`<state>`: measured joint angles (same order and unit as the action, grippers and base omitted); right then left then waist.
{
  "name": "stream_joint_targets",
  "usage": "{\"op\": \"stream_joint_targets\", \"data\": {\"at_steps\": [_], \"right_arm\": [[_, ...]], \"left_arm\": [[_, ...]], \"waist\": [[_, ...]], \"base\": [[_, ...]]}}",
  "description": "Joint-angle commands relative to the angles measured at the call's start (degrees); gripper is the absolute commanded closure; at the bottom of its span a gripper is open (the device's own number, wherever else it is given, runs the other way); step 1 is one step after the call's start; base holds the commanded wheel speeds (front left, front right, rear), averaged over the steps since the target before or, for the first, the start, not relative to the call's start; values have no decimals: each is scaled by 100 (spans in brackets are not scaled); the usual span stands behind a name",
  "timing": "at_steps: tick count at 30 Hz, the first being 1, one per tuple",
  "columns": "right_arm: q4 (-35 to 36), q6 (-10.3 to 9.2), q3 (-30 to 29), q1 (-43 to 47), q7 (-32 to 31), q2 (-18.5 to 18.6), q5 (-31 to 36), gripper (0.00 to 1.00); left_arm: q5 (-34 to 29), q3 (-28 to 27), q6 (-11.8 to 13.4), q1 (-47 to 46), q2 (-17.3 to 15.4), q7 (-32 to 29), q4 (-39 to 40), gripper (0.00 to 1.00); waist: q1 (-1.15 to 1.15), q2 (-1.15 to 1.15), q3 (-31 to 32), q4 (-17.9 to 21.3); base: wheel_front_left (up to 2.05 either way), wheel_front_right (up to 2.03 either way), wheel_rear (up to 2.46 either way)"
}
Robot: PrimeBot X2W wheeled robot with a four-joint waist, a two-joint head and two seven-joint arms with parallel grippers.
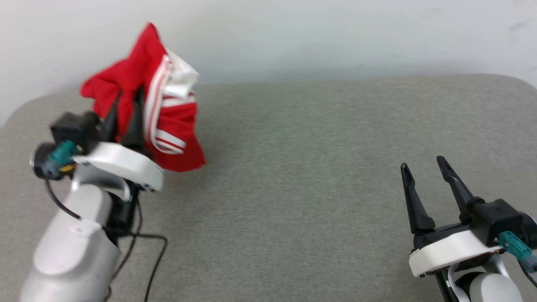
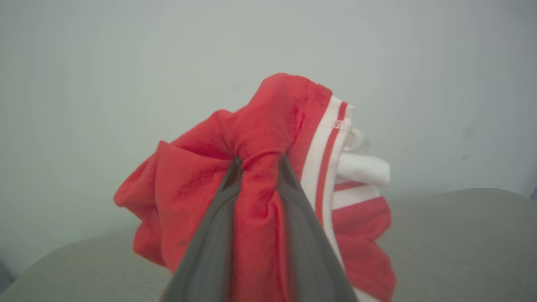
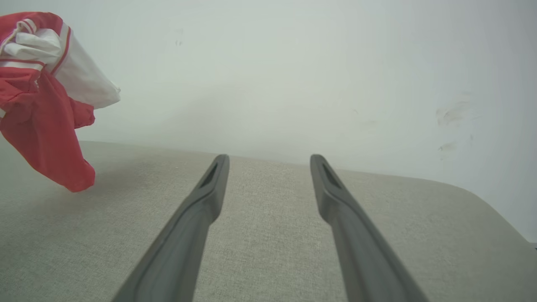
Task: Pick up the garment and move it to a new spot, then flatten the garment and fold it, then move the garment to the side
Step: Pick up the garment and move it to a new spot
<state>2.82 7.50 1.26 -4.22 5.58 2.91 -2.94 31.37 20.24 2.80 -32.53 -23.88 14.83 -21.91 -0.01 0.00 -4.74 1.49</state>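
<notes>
The garment (image 1: pixel 178 126) is a bunched red shirt with white sleeves and red-and-white striped trim, hanging in the air at the left of the head view. My left gripper (image 1: pixel 126 100) is shut on a fold of its red cloth, and the bunch droops over and around the fingers. In the left wrist view the garment (image 2: pixel 260 126) is pinched between the two dark fingers, with my left gripper (image 2: pixel 258 159) closed on it. The garment (image 3: pixel 42 126) hangs above the surface at the far left of the right wrist view. My right gripper (image 1: pixel 423 163) stands open and holds nothing at the lower right, its fingers spread in its own view (image 3: pixel 268 157).
A grey fabric-covered surface (image 1: pixel 293 167) with rounded far corners spreads in front of me. A pale wall (image 1: pixel 314 37) rises right behind its far edge. A black cable (image 1: pixel 151 247) hangs from my left forearm.
</notes>
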Motion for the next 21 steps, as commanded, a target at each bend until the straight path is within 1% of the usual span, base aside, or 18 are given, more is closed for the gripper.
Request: {"op": "stream_joint_targets", "data": {"at_steps": [1,5,11,16,21], "right_arm": [[17,-2,3,71,4,-4,-10,0],[73,-2,-59,100,-43,-4,14,0],[258,-2,-160,25,-98,-4,90,0],[381,-2,-200,-42,-90,-4,40,0],[440,-2,-188,-150,-53,-4,0,0]], "left_arm": [[-17,16,33,104,45,36,99,100],[-182,301,48,518,217,40,748,100],[-373,762,-41,886,483,44,1452,100],[-528,1179,-169,1058,677,45,1637,100],[-681,1653,-385,1189,757,-63,1550,100]], "waist": [[1,0,-6,211],[1,0,-138,445],[1,0,-484,660],[1,0,-814,750],[1,0,-1113,743]], "base": [[0,0,0],[0,0,0],[0,0,0],[0,0,0],[0,0,0]]}}
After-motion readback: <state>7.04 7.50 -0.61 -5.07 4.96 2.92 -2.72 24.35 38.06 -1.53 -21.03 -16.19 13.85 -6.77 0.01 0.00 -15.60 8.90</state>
